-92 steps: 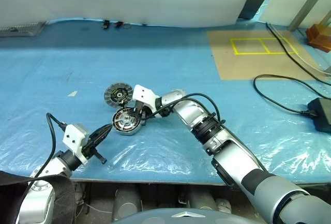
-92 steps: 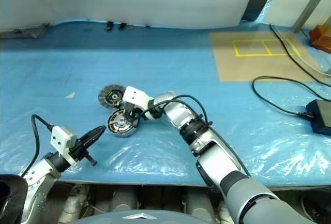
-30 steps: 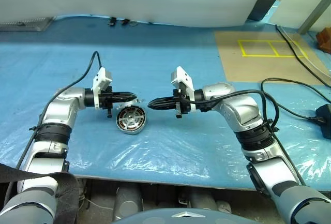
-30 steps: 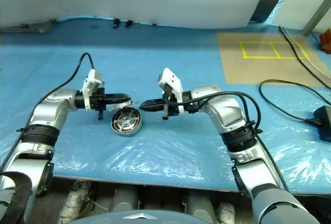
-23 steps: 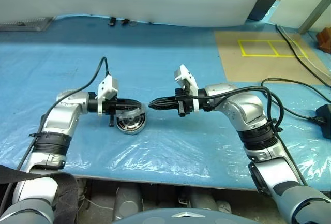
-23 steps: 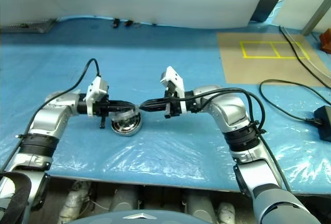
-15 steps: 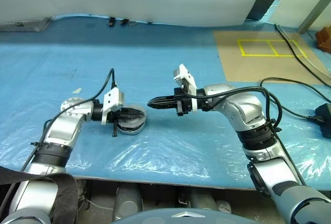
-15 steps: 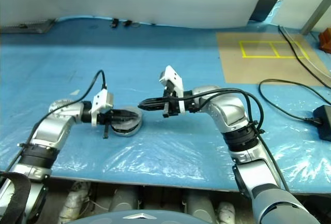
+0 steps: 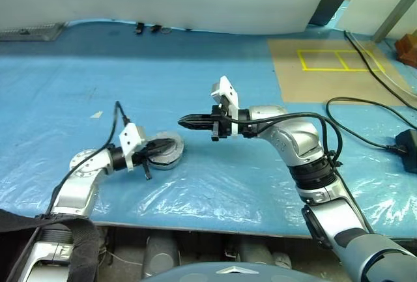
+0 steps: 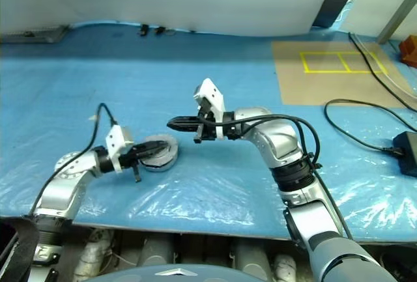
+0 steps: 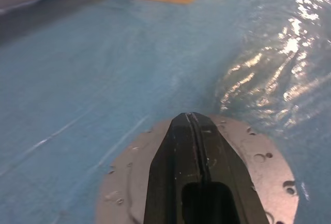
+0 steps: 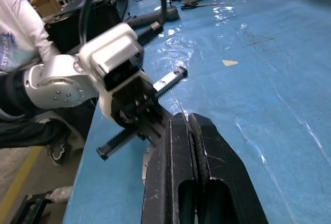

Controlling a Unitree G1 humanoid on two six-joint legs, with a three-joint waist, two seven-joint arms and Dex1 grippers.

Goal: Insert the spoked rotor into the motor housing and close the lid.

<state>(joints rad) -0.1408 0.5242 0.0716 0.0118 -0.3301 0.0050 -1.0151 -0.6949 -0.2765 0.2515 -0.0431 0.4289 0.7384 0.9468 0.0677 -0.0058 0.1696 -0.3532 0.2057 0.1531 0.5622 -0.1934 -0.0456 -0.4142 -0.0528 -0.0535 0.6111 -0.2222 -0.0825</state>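
Matt grey metal lid (image 11: 269,172) (glossy sheeting (image 9: 215,191)).

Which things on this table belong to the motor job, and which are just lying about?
Part of the job:
- lid, plain grey face up
- left gripper, shut, over the lid
- right gripper, shut, above the table beside the lid

Lying about:
- black cables
- black power brick
- brown mat with yellow tape
- paper scrap

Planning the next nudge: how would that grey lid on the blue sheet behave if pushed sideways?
The lid lies flat, plain face up, so it would probably slide rather than roll. It looks like rigid metal and may be heavy for its size. The glossy plastic sheet is wrinkled, so it might bunch or drag under the push.
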